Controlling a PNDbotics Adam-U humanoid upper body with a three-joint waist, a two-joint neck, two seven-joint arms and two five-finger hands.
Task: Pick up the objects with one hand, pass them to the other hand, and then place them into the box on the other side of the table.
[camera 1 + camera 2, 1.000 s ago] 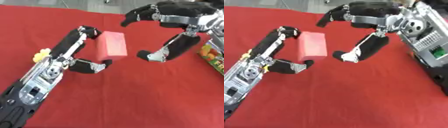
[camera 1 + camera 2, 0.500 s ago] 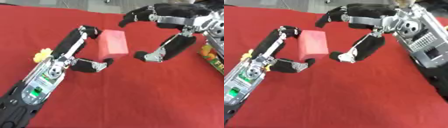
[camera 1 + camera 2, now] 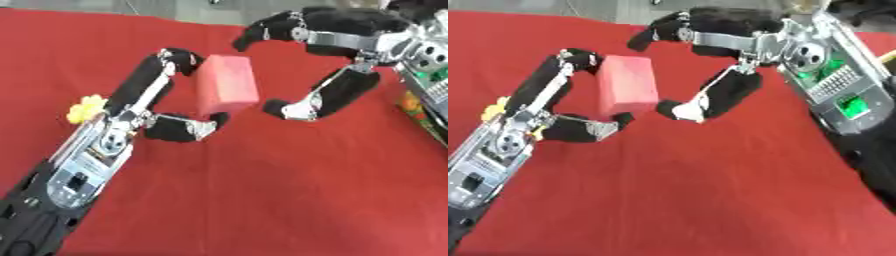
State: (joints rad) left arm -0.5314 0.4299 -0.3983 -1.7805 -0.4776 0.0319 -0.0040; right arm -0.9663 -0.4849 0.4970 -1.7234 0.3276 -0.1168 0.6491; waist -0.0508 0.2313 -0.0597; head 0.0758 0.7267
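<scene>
Red cloth-covered table (image 3: 262,200): the work surface, bare at centre.

Right hand (image 3: 337,37), black with silver joints: enters from 2 o'clock, fingers spread wide, bracketing the block without clear contact. Advice: close on the free faces before the other hand lets go.

Left hand (image 3: 171,125), from 7 o'clock: pinches the block between fingers and thumb.

Pink rectangular foam block (image 3: 226,84): held above the table, centre-left.

Small yellow object (image 3: 85,108): 9 o'clock; the left eye view shows it whole, the right eye view only part of it. Coloured item (image 3: 409,102) at 3 o'clock: left eye view only.
</scene>
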